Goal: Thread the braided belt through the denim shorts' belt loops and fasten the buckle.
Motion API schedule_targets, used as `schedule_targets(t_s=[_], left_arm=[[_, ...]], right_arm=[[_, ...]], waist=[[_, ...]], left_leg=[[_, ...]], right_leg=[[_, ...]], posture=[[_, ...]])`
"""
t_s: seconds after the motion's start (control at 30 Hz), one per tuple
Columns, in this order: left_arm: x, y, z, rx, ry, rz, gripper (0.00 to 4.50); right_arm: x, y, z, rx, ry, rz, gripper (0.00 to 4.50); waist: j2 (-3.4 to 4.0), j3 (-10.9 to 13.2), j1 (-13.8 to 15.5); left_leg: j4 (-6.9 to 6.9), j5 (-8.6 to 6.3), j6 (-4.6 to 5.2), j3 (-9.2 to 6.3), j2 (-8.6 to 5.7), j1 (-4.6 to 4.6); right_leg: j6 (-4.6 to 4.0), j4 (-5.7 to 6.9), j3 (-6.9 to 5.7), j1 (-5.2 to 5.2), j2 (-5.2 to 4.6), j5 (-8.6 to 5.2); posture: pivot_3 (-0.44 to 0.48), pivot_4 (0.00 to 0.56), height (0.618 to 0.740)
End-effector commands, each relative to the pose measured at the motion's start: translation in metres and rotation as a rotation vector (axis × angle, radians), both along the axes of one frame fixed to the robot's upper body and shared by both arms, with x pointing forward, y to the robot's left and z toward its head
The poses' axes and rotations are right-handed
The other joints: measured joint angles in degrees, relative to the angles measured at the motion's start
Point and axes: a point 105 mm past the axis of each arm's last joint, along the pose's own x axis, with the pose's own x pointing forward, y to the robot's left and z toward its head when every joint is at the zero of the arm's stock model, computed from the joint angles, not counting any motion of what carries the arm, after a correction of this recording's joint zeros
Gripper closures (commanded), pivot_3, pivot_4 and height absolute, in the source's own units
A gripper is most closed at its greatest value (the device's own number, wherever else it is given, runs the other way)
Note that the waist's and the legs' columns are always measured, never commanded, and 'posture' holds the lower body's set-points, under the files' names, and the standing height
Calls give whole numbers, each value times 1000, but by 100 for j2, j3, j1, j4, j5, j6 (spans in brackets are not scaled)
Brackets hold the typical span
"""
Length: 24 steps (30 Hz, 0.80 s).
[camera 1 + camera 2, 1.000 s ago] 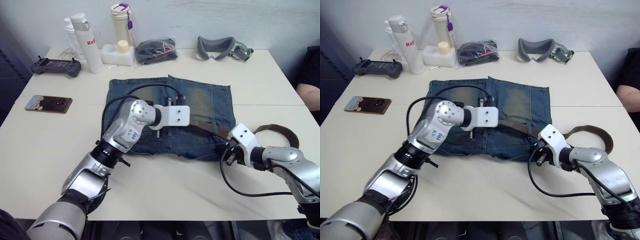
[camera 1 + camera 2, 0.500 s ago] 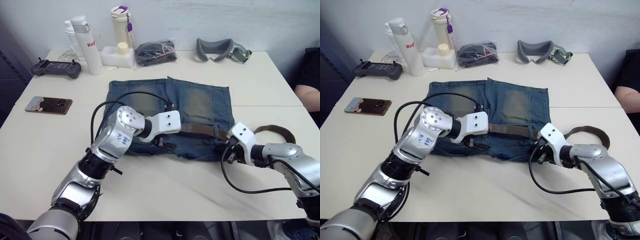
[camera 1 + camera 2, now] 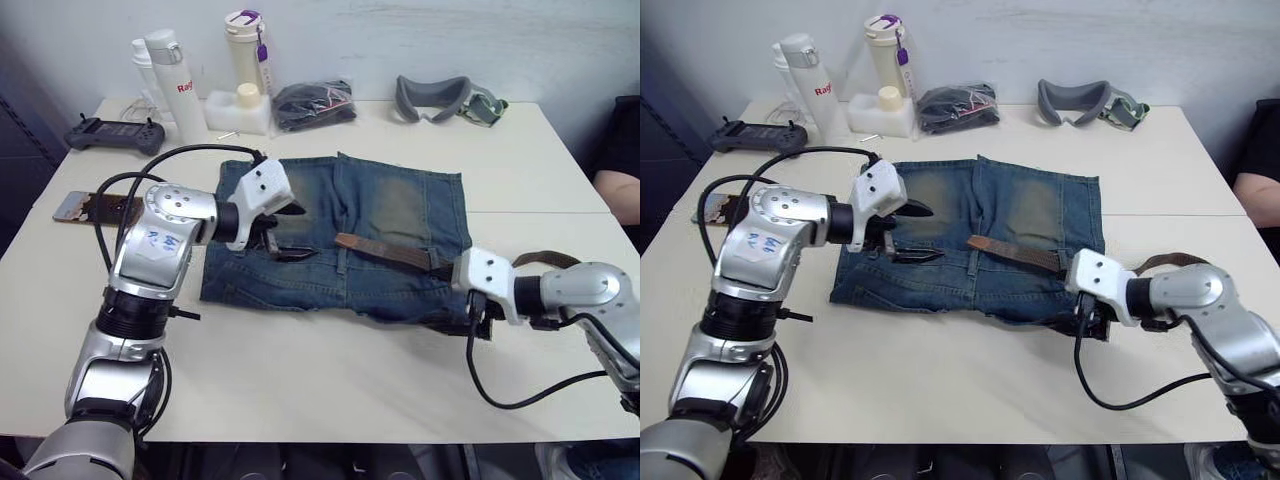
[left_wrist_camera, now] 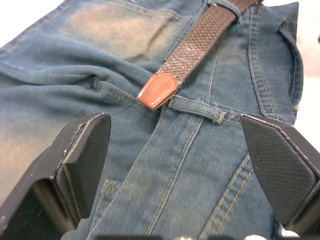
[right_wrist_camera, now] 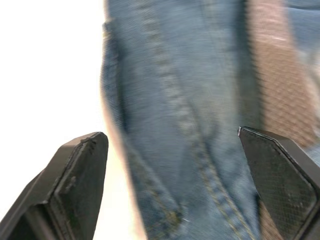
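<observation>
**Belt part-threaded across the shorts, both sets of fingers open**

The denim shorts (image 3: 340, 235) lie flat on the pale bench (image 3: 330, 370), waistband toward the robot, legs toward the back wall. The broad strip of bench nearer the robot than the shorts is bare. Beyond the shorts, along the far edge, stand two white bottles (image 3: 168, 75), a black bundle of cloth (image 3: 312, 102) and a grey headset (image 3: 440, 97). Off to the robot's left of the shorts lie a phone (image 3: 80, 205) and a black controller (image 3: 110, 133). A seam in the bench top runs out from the shorts toward the right edge.

The braided belt (image 3: 385, 252) runs lengthwise along the waistband. Its tan leather tip (image 4: 157, 90) rests near the middle of the shorts, beside the far end of a belt loop (image 4: 200, 107), not in line to enter it. From the tip the belt slants toward the shorts' right-hand corner, passes under a loop there, and its free length curves out onto the bench beyond that corner (image 3: 540, 260).

The left gripper (image 3: 280, 235) hangs over the left half of the shorts, fingers (image 4: 80, 155) spread wide and holding nothing; the belt tip lies ahead of them, between the two, untouched. The right gripper (image 3: 478, 318) sits at the shorts' right-hand corner, fingers (image 5: 82, 175) also wide apart and empty, with denim edge and belt weave between them.
</observation>
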Motion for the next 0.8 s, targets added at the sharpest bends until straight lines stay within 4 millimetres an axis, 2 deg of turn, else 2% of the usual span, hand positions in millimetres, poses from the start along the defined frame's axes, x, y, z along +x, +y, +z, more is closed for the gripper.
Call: schedule_targets(t_s=[0.03, 0.13, 0.17, 0.23, 0.27, 0.33, 0.4, 0.5, 0.6, 0.8], left_arm=[[-10, 7, 4, -24, -18, -2, 0], [-13, 5, 0, -48, -7, 0, 0], [-14, 4, -2, -56, -4, 2, 0], [-16, 4, -5, -71, 10, 2, 0], [-18, 3, -7, -83, 21, -3, 0], [-25, 0, -8, -149, 62, -27, 0], [-31, -1, -13, -175, 91, -44, 0], [-34, -4, -19, -210, 105, -37, 0], [-36, -7, -19, -241, 104, -34, 0], [-38, -17, -23, -251, 103, -43, 0]], right_arm=[[9, -7, -22, -145, -52, -13, 84], [27, -21, -29, -214, -113, -72, 84], [26, -23, -28, -206, -101, -71, 453], [22, -27, -24, -210, -96, -40, 912], [22, -29, -21, -224, -124, -4, 1499], [27, -44, -13, -282, -203, 27, 2202], [34, -63, -7, -339, -264, 25, 3149], [46, -104, 3, -428, -313, -17, 4458], [56, -132, 6, -506, -353, -30, 4458], [66, -155, 2, -594, -368, -18, 4458]], waist=[[0, 0, -5], [-3, -2, -15], [-9, -4, -20], [-9, -4, 1], [-9, -4, 12], [-7, -3, 19], [-6, -2, 21], [0, 2, 25], [3, 3, 6], [10, 7, -108]], left_leg=[[0, 0, -1, 0, 1, 0], [4, 0, -2, 2, -1, 2], [6, 0, -2, 3, 0, 7], [6, 0, -2, 1, -1, 6], [5, 0, -2, 2, -2, 6], [5, -1, -2, 2, -3, 6], [7, -1, 0, 5, -8, 5], [9, -3, 2, 6, -11, 5], [7, -3, 2, 9, -10, 5], [3, 2, -7, 11, -6, 9]], right_leg=[[0, 0, 1, -1, -1, 0], [-1, 2, 1, 1, -3, 0], [-1, 2, 0, 6, -3, 0], [-1, 2, -2, 8, -4, 0], [0, 1, -1, 8, -5, 0], [0, 0, -1, 8, -6, 0], [1, 1, -1, 7, -11, 1], [3, 0, 0, 7, -14, 1], [2, -1, 2, 6, -13, 1], [-1, -1, 4, 4, -11, -1]], posture=[[0, 150, 730], [0, 150, 730], [0, 150, 730], [0, 150, 730], [0, 150, 730], [0, 150, 730], [0, 150, 730], [0, 150, 730], [0, 150, 730], [0, 150, 730]])
